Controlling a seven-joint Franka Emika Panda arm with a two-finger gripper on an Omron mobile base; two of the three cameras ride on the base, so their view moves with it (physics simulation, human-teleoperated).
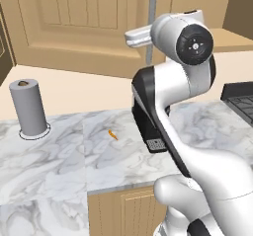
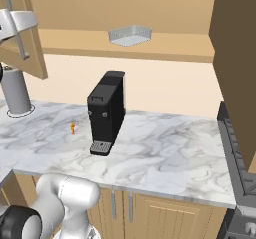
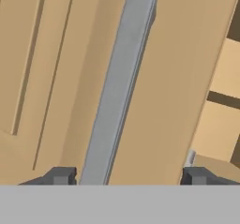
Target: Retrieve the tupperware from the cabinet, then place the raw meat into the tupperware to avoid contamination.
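Marble counter [image 2: 165, 153] carries the raw meat [image 2: 73, 128] beside a coffee machine [image 2: 106, 113]; above, the tupperware [image 2: 130, 35] sits on the open cabinet [image 1: 74, 18] shelf. Gripper [image 3: 126, 176] stands open around the door handle [image 3: 119, 87].

Our white jointed arm [image 1: 173, 89] is raised high with its wrist level. In the hand view, our dark two-finger gripper [image 3: 126, 176] has its jaws spread wide apart, clasping nothing.
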